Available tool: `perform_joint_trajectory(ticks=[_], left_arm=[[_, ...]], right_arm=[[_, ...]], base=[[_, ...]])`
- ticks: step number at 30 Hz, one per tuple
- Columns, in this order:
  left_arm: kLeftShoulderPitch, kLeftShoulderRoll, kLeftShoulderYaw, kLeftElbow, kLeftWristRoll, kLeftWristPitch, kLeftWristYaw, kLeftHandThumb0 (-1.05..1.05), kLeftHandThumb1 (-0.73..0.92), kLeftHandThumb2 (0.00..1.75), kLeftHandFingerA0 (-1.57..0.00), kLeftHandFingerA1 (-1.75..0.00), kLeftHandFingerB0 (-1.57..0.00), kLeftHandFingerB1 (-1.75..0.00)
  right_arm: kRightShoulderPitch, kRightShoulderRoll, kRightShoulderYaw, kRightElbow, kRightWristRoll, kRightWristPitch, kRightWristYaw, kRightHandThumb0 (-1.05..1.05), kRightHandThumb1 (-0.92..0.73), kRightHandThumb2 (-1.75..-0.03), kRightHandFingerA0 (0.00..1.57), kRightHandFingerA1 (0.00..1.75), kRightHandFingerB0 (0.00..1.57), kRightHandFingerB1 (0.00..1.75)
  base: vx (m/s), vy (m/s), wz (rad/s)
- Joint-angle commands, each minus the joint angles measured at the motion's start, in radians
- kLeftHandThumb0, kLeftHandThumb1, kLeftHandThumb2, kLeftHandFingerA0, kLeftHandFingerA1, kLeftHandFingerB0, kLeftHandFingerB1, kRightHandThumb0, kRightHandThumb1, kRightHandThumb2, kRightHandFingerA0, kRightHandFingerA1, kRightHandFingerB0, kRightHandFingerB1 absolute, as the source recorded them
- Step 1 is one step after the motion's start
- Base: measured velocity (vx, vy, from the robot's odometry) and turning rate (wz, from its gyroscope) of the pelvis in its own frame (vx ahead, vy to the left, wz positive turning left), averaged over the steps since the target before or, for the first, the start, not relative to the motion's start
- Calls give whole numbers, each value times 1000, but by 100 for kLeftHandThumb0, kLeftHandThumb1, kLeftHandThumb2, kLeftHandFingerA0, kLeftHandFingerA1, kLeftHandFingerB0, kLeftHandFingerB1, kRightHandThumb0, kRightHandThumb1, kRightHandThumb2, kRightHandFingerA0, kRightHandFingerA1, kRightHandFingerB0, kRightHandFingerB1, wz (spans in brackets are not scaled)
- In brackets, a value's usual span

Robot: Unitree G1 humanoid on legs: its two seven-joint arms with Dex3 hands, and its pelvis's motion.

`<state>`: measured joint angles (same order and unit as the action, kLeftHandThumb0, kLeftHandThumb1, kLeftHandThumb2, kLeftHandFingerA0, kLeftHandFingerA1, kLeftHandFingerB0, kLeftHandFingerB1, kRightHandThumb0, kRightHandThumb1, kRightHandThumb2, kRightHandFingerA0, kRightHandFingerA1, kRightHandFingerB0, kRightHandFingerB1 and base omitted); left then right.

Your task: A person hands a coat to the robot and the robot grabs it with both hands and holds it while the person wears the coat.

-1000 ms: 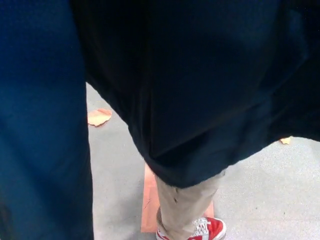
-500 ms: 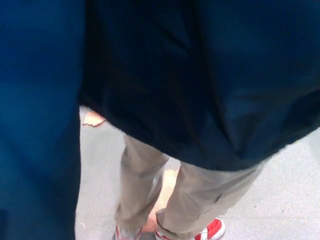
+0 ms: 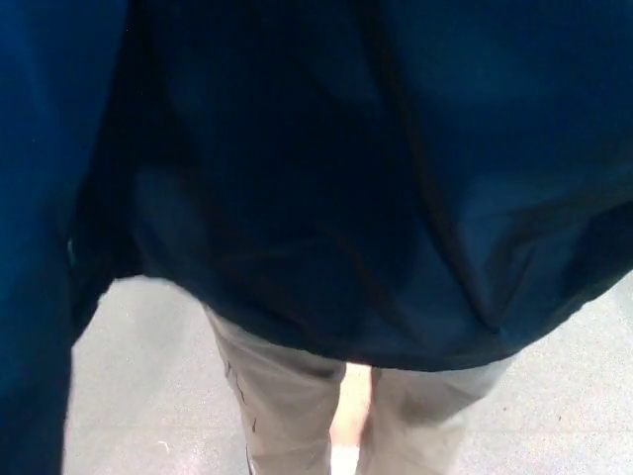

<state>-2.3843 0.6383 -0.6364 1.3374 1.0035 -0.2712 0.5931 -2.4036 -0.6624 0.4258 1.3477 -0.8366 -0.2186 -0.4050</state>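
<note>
Neither robot hand shows in the head view; whether they clasp anything cannot be told, so places cannot be fixed against them. Nearest the camera, the dark blue coat [image 3: 396, 178] fills the upper frame edge to edge, with one fold hanging down the left side. Its hem sags low across the middle. Beyond, below the hem, a person's beige trouser legs [image 3: 287, 406] stand on grey floor [image 3: 148, 386].
</note>
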Motion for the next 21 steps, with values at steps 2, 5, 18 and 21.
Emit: perform_joint_trajectory(ticks=[2,5,18,21], left_arm=[[16,84,12,25,-2,59,4,-46,84,65,-89,-175,-65,-154],[19,85,13,25,-2,57,4,-46,86,66,-89,-175,-65,-154],[57,52,191,8,-139,15,-12,-86,68,90,0,0,0,-1],[59,48,205,3,-132,24,-24,-82,82,83,0,0,0,0]], right_arm=[[-7,-55,-5,8,1,88,-18,-45,-78,-65,98,175,77,167],[-7,-56,-3,8,-4,91,-17,-45,-79,-65,98,175,76,166],[-5,-57,-108,0,90,64,178,-105,-76,-108,0,4,0,0],[3,-56,-136,-5,113,49,168,-105,-76,-106,0,5,0,0]], base=[[0,0,0],[0,0,0],[0,0,0],[0,0,0]])
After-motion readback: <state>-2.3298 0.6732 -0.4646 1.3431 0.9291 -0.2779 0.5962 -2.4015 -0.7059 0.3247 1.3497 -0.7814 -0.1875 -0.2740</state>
